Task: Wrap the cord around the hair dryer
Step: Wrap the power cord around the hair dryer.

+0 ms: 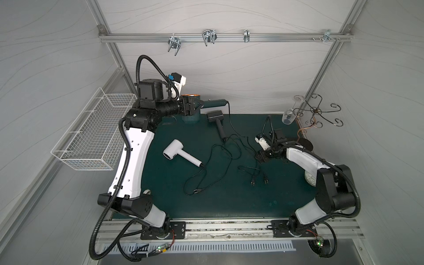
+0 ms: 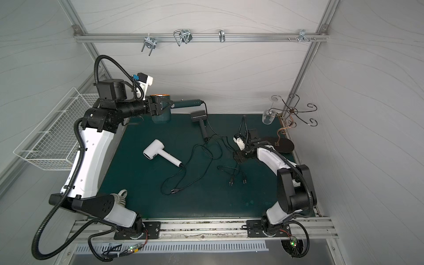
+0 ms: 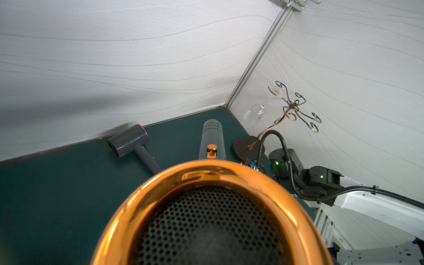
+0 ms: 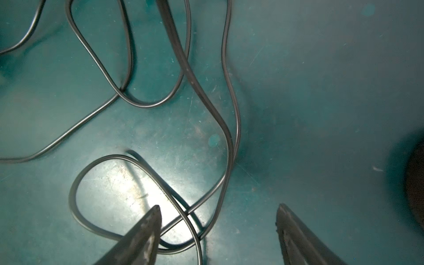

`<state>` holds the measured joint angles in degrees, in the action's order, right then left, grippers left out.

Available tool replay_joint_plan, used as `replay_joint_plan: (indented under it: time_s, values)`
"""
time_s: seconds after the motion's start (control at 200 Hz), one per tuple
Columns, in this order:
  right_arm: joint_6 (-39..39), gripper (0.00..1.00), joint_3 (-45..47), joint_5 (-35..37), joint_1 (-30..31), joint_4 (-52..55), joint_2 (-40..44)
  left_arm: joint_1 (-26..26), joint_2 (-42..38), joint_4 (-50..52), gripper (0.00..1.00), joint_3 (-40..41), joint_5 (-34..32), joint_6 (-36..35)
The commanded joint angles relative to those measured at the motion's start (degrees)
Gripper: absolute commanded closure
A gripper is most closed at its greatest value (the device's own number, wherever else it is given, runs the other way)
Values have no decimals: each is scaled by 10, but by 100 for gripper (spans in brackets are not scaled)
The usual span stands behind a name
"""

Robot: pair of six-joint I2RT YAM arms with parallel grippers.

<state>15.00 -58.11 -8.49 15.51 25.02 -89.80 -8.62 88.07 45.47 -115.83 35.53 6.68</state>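
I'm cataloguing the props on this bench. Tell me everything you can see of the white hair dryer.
The white hair dryer looks like glossy plastic and is hammer-shaped: a short round barrel with a darker open end and a slim straight handle. It lies on its side on the green mat, left of centre, with the handle pointing toward the front right. A thin black cord leaves the handle's end, trails loosely over the mat and ends in a plug. Nothing grips it, and the cord is not wrapped.

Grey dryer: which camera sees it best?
A top view: the grey dryer lies whole, head to handle end, and both top views show this. The left wrist view shows its head closer, but the orange-rimmed dryer hides the handle's end. The right wrist view shows only cords.
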Motion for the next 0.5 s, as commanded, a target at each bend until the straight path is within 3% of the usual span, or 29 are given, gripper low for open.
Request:
replay_joint_plan:
  time_s: [0.0,0.495]
  values:
    - [-14,27,-10,-13,-3,12,-17,3,-5,-72,100,-47,17,8]
    - [-43,46,-13,-19,5,-6,-56,3,6,-107,100,-98,32,43]
